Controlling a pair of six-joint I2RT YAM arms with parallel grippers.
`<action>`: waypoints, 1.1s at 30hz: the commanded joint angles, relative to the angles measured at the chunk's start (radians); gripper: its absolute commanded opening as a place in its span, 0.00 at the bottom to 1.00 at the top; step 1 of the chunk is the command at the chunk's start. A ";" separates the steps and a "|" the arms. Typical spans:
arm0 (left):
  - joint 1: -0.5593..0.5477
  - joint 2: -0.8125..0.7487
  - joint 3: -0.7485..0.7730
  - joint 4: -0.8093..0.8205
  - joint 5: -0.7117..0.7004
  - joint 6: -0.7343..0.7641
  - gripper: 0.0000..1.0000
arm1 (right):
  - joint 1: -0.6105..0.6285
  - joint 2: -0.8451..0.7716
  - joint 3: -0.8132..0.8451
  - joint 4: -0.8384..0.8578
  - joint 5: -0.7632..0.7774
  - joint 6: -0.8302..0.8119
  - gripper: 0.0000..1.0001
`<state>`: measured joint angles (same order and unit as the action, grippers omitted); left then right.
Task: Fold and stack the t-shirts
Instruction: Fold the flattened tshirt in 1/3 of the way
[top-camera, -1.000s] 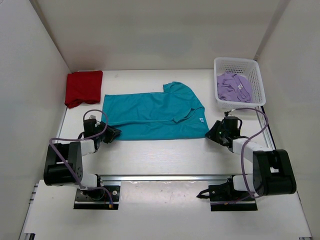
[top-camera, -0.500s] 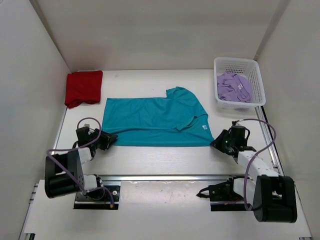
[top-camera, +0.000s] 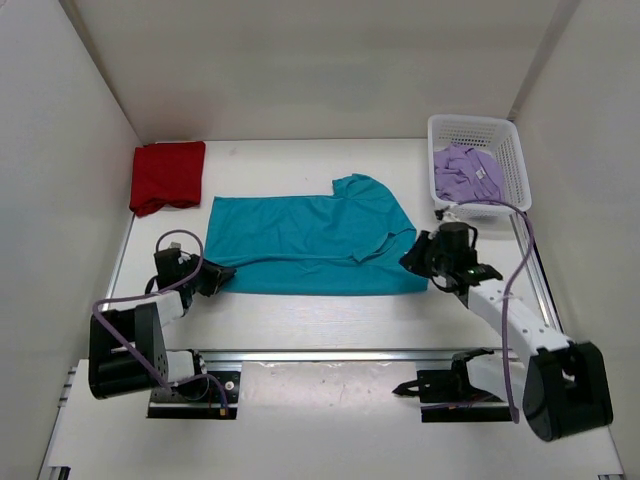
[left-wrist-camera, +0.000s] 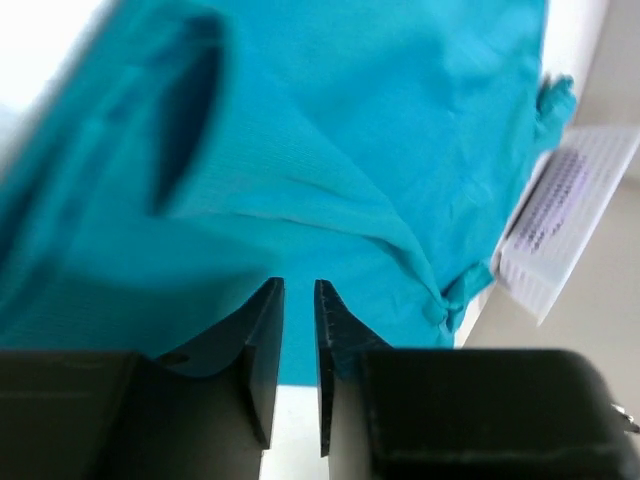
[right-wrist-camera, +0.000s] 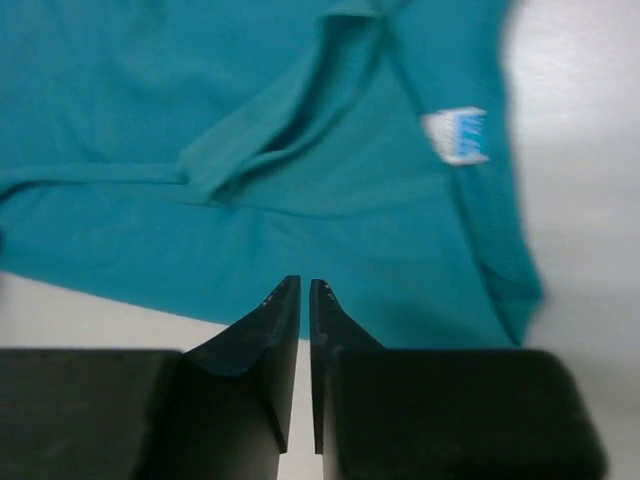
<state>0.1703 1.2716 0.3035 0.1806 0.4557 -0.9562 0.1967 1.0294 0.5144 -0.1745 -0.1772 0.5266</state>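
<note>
The teal blue t-shirt (top-camera: 310, 245) lies flat on the table, folded lengthwise, with its collar and white label (right-wrist-camera: 455, 135) to the right. My left gripper (top-camera: 222, 273) sits low at its near left corner, jaws almost closed with nothing between them (left-wrist-camera: 298, 285). My right gripper (top-camera: 408, 258) hovers over the shirt's right end, jaws closed and empty (right-wrist-camera: 304, 282). The dark red t-shirt (top-camera: 167, 175) lies folded at the back left. The lavender t-shirt (top-camera: 465, 175) lies crumpled in the basket.
The white lattice basket (top-camera: 470, 120) stands at the back right and also shows in the left wrist view (left-wrist-camera: 560, 230). White walls enclose the table on the left, back and right. A metal rail (top-camera: 330, 353) runs along the near edge.
The teal shirt was drawn toward the near edge and flattened. My right gripper then swung back and to the left, over the shirt's right end. My left gripper barely moved.
</note>
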 joint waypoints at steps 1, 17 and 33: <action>0.029 0.015 -0.013 0.058 0.020 -0.041 0.30 | 0.096 0.115 0.067 0.101 -0.025 -0.019 0.07; -0.006 0.015 -0.006 0.037 -0.150 -0.085 0.49 | 0.208 0.331 0.150 0.270 -0.050 -0.011 0.38; -0.031 0.163 0.081 0.109 -0.186 -0.136 0.25 | 0.211 0.521 0.226 0.283 -0.045 -0.011 0.41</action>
<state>0.1585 1.4281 0.3523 0.2871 0.3096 -1.0832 0.3988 1.5387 0.7322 0.0605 -0.2367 0.5224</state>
